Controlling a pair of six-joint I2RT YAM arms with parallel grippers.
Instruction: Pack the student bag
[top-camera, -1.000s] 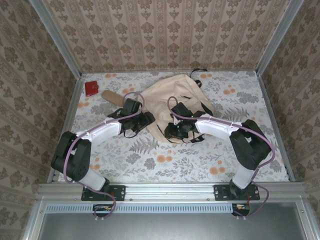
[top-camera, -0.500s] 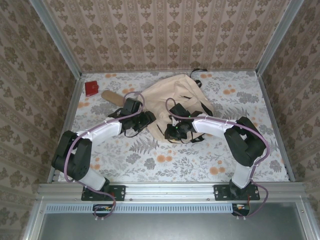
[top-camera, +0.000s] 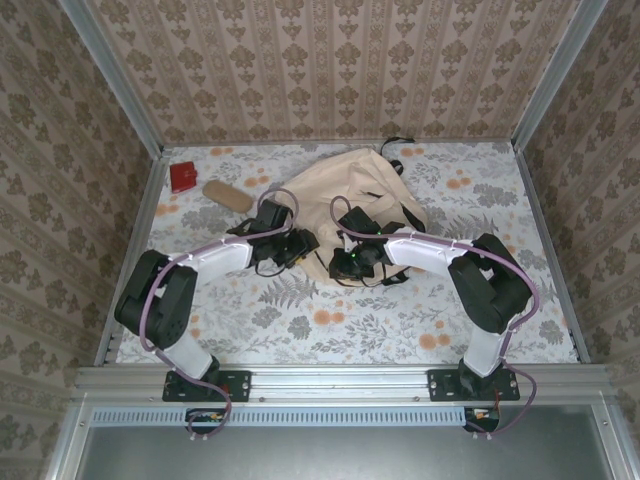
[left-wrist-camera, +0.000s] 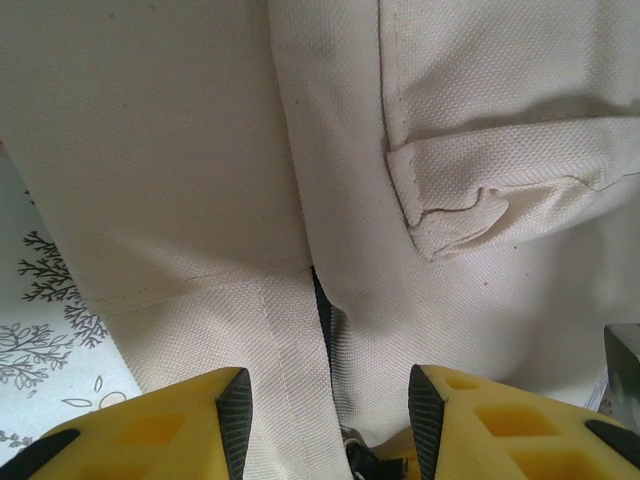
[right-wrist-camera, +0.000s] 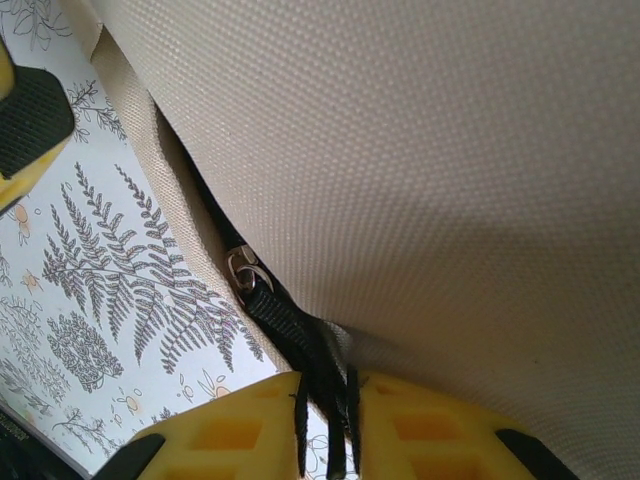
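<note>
The student bag (top-camera: 355, 195), beige fabric with black straps, lies at the middle back of the table. My right gripper (top-camera: 346, 262) is at the bag's near edge, and in the right wrist view it (right-wrist-camera: 328, 385) is partly open around a black zipper pull strap (right-wrist-camera: 290, 335) that hangs from a metal slider (right-wrist-camera: 243, 268). My left gripper (top-camera: 300, 245) is pressed against the bag's near-left side. In the left wrist view it (left-wrist-camera: 325, 400) stands with its jaws apart astride a fold of the bag's fabric (left-wrist-camera: 290, 330) along a dark zipper line.
A small red box (top-camera: 183, 176) and a tan oblong case (top-camera: 228, 195) lie at the back left of the floral tabletop (top-camera: 300, 320). Patterned walls close in the back and both sides. One finger of the left gripper (right-wrist-camera: 25, 120) shows at the upper left of the right wrist view.
The left gripper has moved right onto the bag's edge and its jaws have narrowed. The right gripper has barely moved, and its jaws have narrowed around the zipper strap.
</note>
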